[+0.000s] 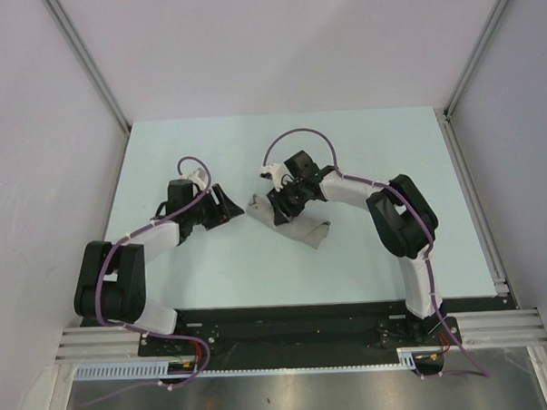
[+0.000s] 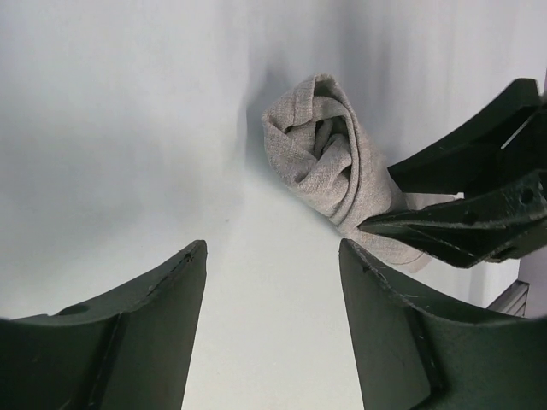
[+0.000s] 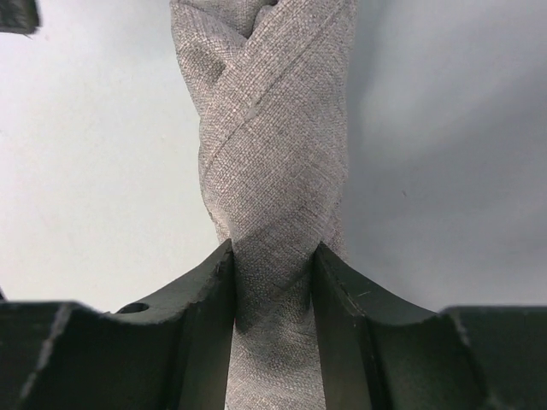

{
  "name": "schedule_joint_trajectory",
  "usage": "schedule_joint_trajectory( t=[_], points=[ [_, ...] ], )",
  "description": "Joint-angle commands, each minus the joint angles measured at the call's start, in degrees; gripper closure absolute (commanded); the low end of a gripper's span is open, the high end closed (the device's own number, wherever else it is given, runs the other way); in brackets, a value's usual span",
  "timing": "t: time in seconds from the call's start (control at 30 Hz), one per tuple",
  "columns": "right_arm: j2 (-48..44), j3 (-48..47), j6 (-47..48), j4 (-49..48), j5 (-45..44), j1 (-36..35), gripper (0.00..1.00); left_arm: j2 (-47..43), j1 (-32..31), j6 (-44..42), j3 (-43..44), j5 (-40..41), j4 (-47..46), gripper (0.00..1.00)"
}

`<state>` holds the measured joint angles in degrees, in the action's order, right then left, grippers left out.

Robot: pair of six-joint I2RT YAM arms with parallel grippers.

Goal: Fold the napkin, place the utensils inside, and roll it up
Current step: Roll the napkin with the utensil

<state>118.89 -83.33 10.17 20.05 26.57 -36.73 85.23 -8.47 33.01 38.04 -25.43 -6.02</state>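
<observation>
Last rolling step, I reckon: my right gripper [image 3: 273, 269] pinches the rolled napkin [image 3: 273, 145], my left gripper [image 2: 273, 265] gapes empty just left, ready to steady that end.

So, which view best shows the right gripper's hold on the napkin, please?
Right wrist: the right gripper clamps the napkin close up. Left wrist shows it side-on; top view shows it small, mostly hidden.

The napkin [image 3: 273, 171] shows plain grey-beige, a fine woven texture, no print. The left gripper [image 2: 272, 248] and right gripper [image 3: 273, 256] are both matte black. The table [image 1: 258, 269] reads pale mint green. White wraps over black joints on the left arm [image 1: 157, 235] and right arm [image 1: 359, 190], with a purple cable [image 1: 298, 132]
</observation>
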Motion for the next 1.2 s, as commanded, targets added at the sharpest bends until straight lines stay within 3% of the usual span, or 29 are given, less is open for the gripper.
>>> schedule_joint_trajectory(
  t=[0.0,0.17,0.33,0.53,0.67,0.77,0.97,1.17],
  points=[
    [3.19,-2.63,-1.74,2.8,5.51,1.84,0.59,-2.61,0.65,-0.94,-0.25,-0.41,-1.89,0.32],
    [1.87,-2.45,-1.47,2.8,4.81,1.75,0.55,-2.96,0.65,-0.5,-0.51,-1.2,-2.07,0.31],
    [-0.94,-2.63,-1.56,3.5,5.34,1.75,0.34,-5.77,0.73,-0.93,1.24,-0.94,1.53,0.28],
    [-6.99,-2.72,-3.84,2.27,5.95,2.1,0.23,-10.96,2.14,-2.52,4.23,-0.06,7.86,0.2],
    [-12.09,-1.75,-7.09,0.34,5.96,3.42,0.22,-15.35,5.39,-4.01,5.38,-1.11,11.82,0.14],
    [-17.09,2.28,-12.53,-4.74,3.06,5.87,0.22,-20.35,10.38,-5.76,5.38,-3.91,14.1,0.06],
    [-30.78,18.62,-25.88,-15.46,-6.87,15.96,0.22,-29.24,20.93,-14.35,6.69,-8.75,21.04,0.01],
    [-45.83,35.57,-26.45,-21.53,-22.13,21.44,0.22,-37.06,23.41,-19.22,4.15,-9.29,22.38,0.0]
  ],
)
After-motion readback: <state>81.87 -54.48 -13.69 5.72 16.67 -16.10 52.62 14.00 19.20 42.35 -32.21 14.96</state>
